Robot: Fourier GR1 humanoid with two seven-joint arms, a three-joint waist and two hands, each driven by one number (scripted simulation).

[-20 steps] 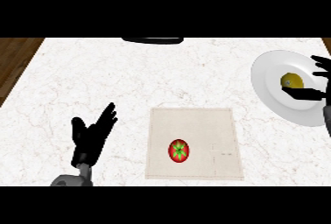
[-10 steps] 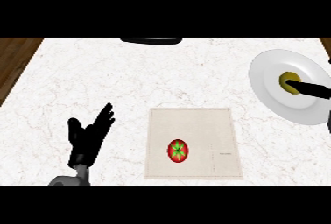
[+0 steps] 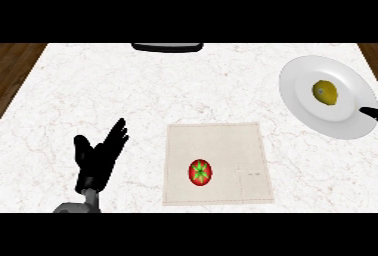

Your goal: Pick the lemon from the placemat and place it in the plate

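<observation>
Head view, left to right: left hand [image 3: 98, 156] at about 8 o'clock on the counter [image 3: 148, 85], fingers straight and spread, resting, holding nothing. Placemat [image 3: 218, 163] at 6 o'clock carries only a red-and-green round fruit [image 3: 199, 172]. Plate [image 3: 331, 102] at 2 o'clock; lemon [image 3: 325, 93] lies in its well, nothing touching it. Right hand [image 3: 368, 111] shows only a dark tip at the plate's right rim; fingers cannot be told. Lemon likely light, stiff-skinned, prone to roll; best taken across its middle.
</observation>
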